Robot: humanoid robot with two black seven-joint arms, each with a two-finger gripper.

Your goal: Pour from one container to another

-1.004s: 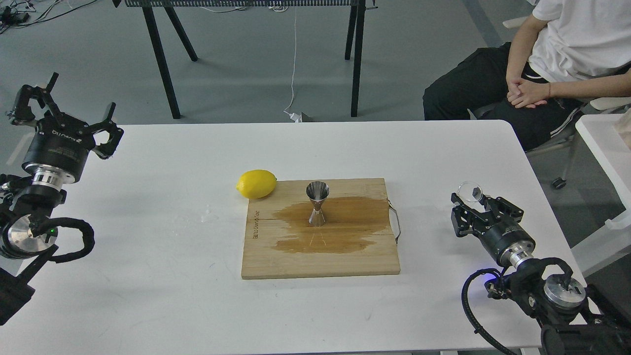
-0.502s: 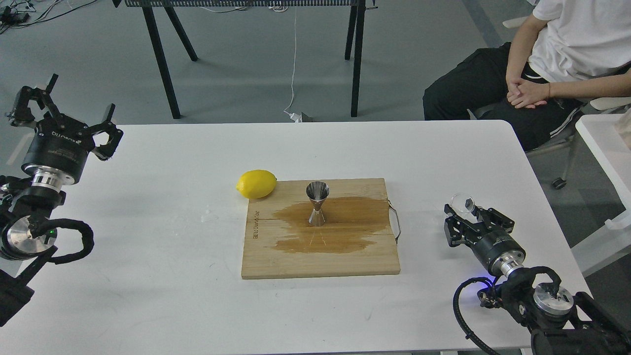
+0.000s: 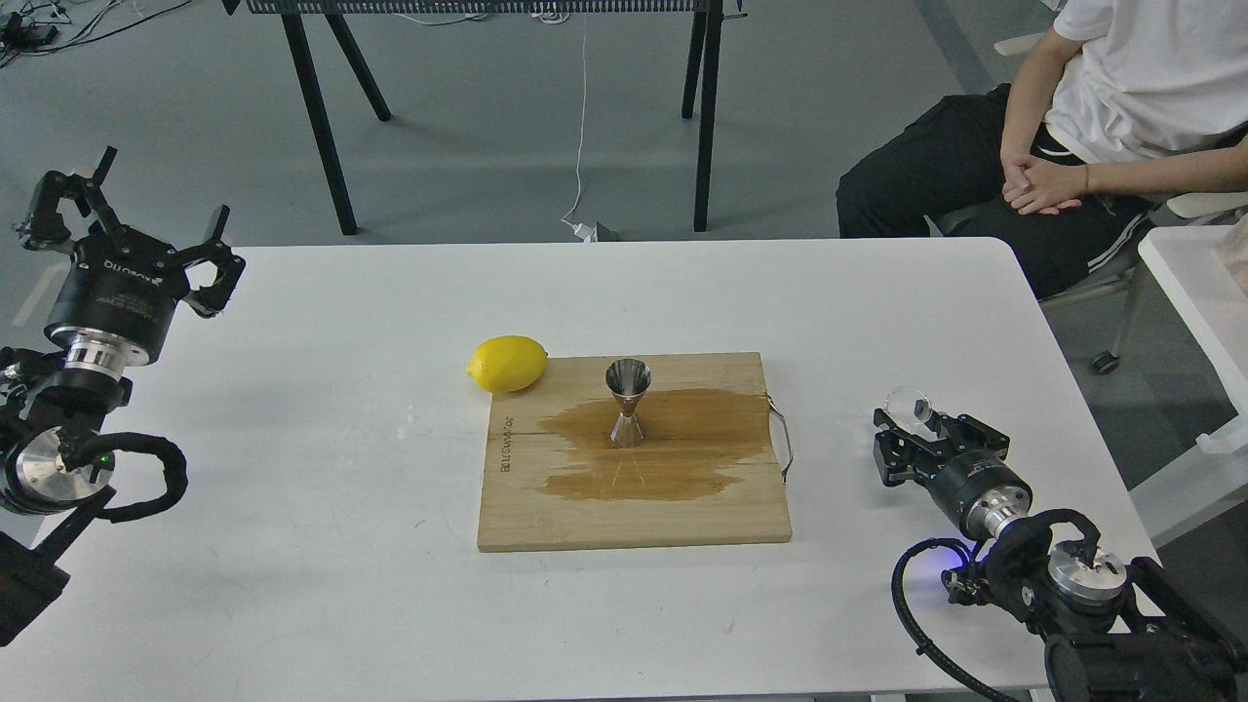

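Small clear glass-like cup [image 3: 908,403] sits clamped in the right gripper [image 3: 912,436], at three o'clock from the shiny steel hourglass jigger [image 3: 627,402] on a wet wooden board [image 3: 634,507] with unreadable lettering, left gripper [image 3: 136,219] spread apart.

Lemon [image 3: 507,363] just beside jigger [image 3: 627,402]

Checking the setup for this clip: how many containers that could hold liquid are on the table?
2. A steel jigger stands upright on the wooden board; a small clear cup sits by the right gripper near the table's right edge.
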